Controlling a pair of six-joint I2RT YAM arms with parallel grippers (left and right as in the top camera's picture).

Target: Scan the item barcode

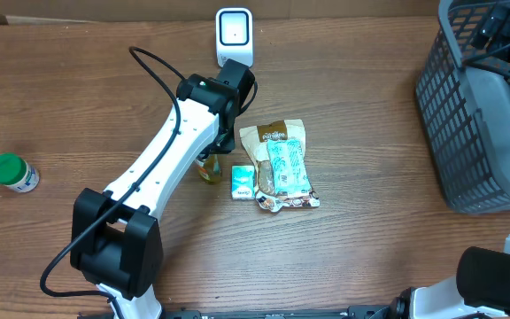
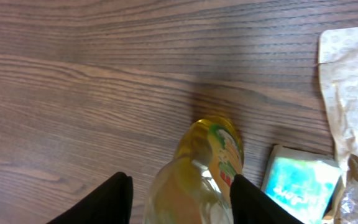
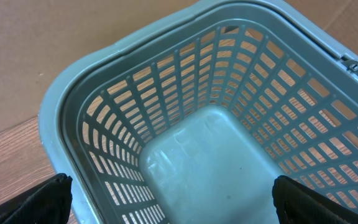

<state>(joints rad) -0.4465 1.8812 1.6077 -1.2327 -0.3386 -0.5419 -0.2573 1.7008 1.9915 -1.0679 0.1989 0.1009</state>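
My left claw (image 2: 182,182) is around the yellow bottle (image 2: 204,168) — can't tell if it's actually squeezing — with a small box (image 2: 300,182) and a snack bag (image 2: 353,93) crowded right beside it.

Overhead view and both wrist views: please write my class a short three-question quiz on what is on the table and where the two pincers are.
1. True or false: the right pincer hangs open above the grey basket.
2. Which thing stands between the fingers of the left pincer? A) the yellow bottle B) a red mug C) a banana
3. Fill the gap: the small teal box lies between the yellow bottle and the ____.

Key: 1 true; 2 A; 3 snack bag.
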